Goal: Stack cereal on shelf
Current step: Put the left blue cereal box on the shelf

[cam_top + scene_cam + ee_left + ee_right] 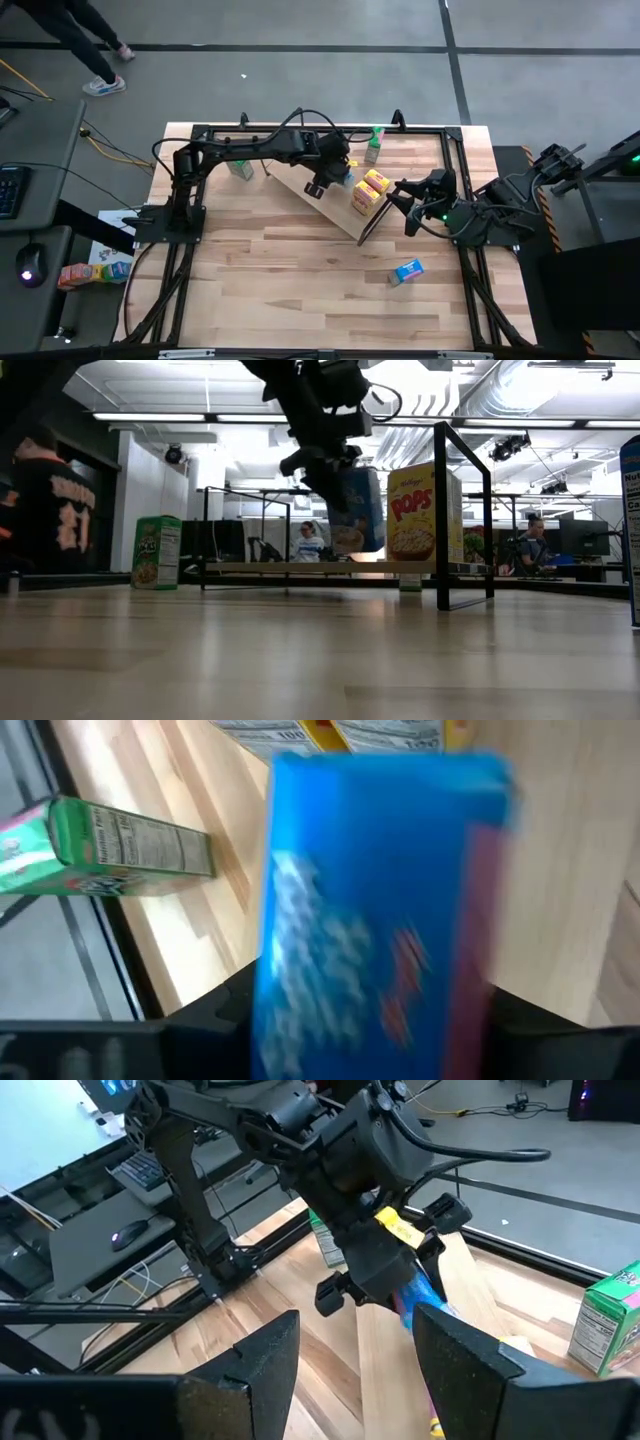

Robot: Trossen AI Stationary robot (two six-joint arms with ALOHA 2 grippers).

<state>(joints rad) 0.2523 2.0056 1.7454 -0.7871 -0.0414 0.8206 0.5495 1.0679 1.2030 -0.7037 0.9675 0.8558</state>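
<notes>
Left gripper clamped on a glossy blue cardboard cereal box above the tilted light-wood shelf, just beside two yellow boxes standing there; one reads "Kellogg's POPS". Right gripper waits near the shelf's right end, fingers spread apart. Another blue box stands upright on the striped tabletop, near right.

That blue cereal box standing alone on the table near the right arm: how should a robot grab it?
The blue box stands upright, apart from anything else. Probably best: the right end effector descends from straight above and pinches its two long edges, across the narrower width.
</notes>
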